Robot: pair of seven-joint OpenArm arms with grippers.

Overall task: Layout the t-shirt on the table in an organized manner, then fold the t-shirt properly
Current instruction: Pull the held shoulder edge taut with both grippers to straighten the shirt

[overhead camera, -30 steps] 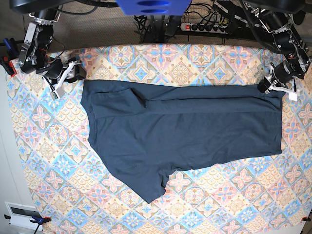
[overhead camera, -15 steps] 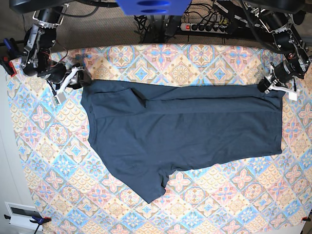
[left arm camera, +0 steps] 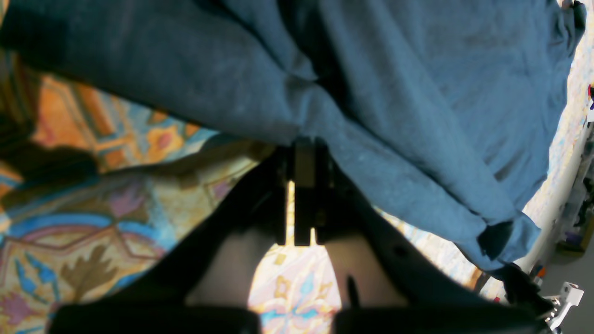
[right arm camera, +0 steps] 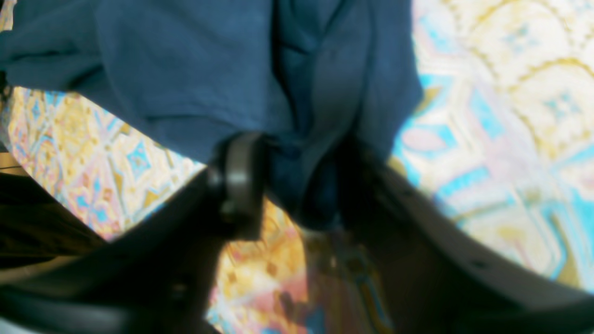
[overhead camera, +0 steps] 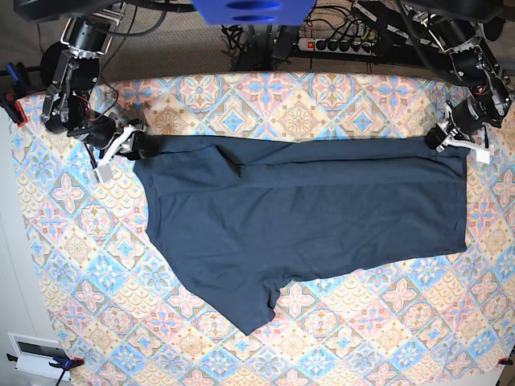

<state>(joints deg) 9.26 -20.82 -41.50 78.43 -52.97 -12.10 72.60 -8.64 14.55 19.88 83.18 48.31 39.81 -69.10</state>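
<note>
The dark navy t-shirt lies spread across the patterned table, with a folded band along its far edge and a sleeve pointing toward the near edge. At the shirt's far right corner my left gripper is shut on the hem; the left wrist view shows its fingers pressed together on the t-shirt. My right gripper sits at the far left corner. In the right wrist view its jaws stand apart with a bunch of the t-shirt between them.
A power strip and cables lie behind the table's far edge. A red and blue clamp sits at the left edge, and a white box at the near left corner. Bare cloth shows in front of the shirt.
My right gripper has moved right, from beside the shirt onto its far left corner, and its jaws have narrowed around the fabric. The left gripper and the shirt have stayed put.
</note>
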